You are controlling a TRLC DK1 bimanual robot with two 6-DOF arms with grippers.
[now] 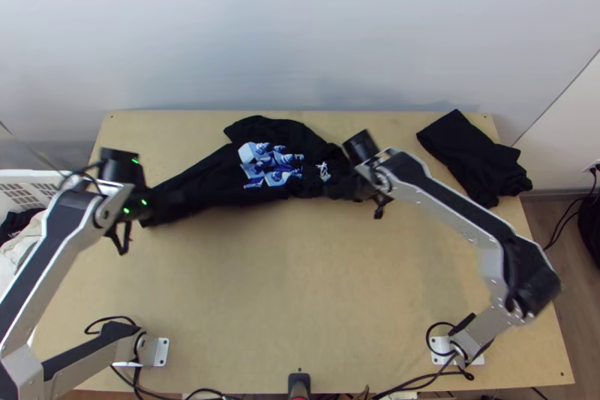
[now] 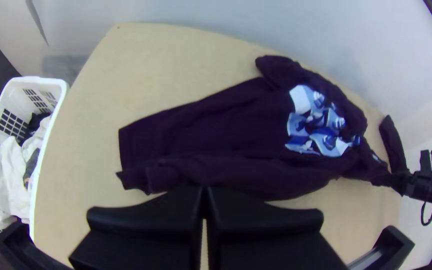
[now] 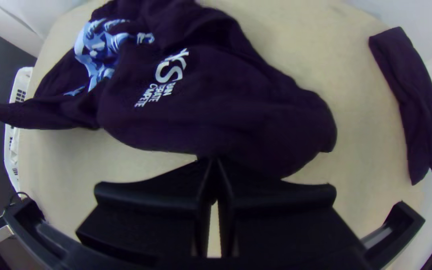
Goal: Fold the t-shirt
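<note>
The black t-shirt [image 1: 214, 175] with a blue-white print lies rumpled across the table's back half, stretched sideways between the grippers. At its left end my left gripper [image 1: 150, 206] holds the near edge; in the left wrist view the left gripper [image 2: 204, 190] has its fingers together on the dark cloth [image 2: 216, 125]. At the shirt's right end is my right gripper [image 1: 361, 188]; in the right wrist view the right gripper [image 3: 215, 160] is shut on the near edge of the shirt [image 3: 236, 110], beside white lettering. The cloth under the fingertips is partly hidden.
Another dark folded garment [image 1: 476, 160] lies at the table's back right corner. A white basket [image 2: 51, 90] with clothes stands beyond the table's left edge. Bare tabletop [image 1: 292, 280] stretches between the shirt and the arms' bases. A pale wall [image 1: 300, 32] rises behind the table.
</note>
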